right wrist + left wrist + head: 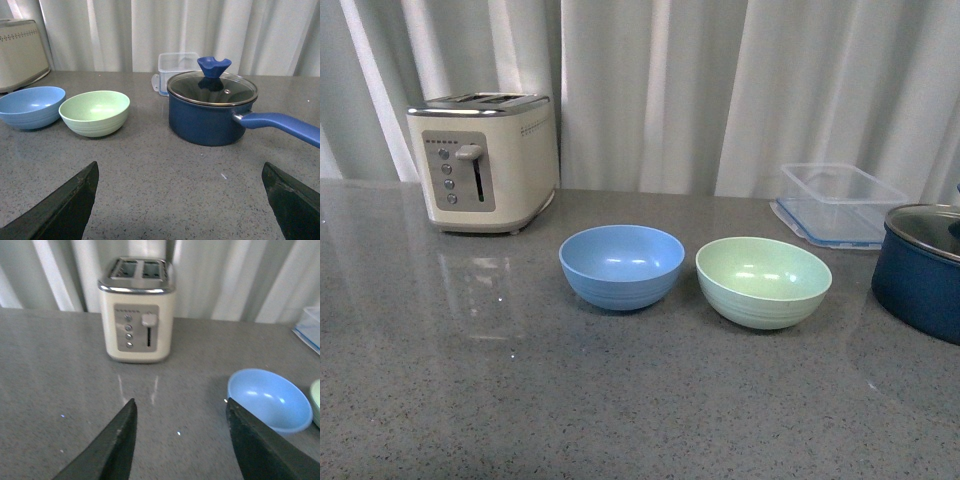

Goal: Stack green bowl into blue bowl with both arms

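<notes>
The blue bowl (621,265) and the green bowl (763,281) stand upright and empty, side by side with a small gap, in the middle of the grey counter; the green one is to the right. Neither arm shows in the front view. In the left wrist view my left gripper (181,405) is open over bare counter, with the blue bowl (269,399) just beyond its one finger and a sliver of the green bowl (316,400) at the edge. My right gripper (180,170) is open wide over bare counter, well short of the green bowl (95,112) and the blue bowl (31,106).
A cream toaster (485,160) stands at the back left. A clear plastic container (840,203) sits at the back right. A dark navy lidded pot (923,270) stands at the right edge, its long handle (280,125) sticking out sideways. White curtains hang behind the counter.
</notes>
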`<state>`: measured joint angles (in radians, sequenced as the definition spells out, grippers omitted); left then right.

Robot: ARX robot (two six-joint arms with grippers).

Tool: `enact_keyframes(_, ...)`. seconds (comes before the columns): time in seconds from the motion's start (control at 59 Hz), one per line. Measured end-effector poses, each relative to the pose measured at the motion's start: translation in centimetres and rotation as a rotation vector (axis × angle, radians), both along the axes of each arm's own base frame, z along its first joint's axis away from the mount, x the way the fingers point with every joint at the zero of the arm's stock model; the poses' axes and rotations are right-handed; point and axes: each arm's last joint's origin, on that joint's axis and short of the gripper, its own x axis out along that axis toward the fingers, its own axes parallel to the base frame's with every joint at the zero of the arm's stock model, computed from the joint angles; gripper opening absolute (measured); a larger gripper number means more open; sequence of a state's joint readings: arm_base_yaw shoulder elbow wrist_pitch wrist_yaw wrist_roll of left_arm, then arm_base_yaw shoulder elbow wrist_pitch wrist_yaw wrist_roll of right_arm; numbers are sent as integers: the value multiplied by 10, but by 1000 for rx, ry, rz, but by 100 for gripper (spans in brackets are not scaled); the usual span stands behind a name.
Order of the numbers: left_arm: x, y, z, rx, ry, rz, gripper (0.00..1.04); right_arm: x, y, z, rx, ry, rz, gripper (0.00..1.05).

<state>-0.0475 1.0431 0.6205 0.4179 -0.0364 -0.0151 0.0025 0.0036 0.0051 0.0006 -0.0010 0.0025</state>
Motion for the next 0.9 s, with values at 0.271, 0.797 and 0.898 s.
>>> enact_keyframes(0.271,-39,10,-49,5,0,14,3,0,0,0,0,0,0,95)
enact_keyframes(0.797,-83,10,-93,10,0,11,4,0,0,0,0,0,0,95)
enact_keyframes(0.898,-90,10,-99,10,1,11,4,0,0,0,0,0,0,95)
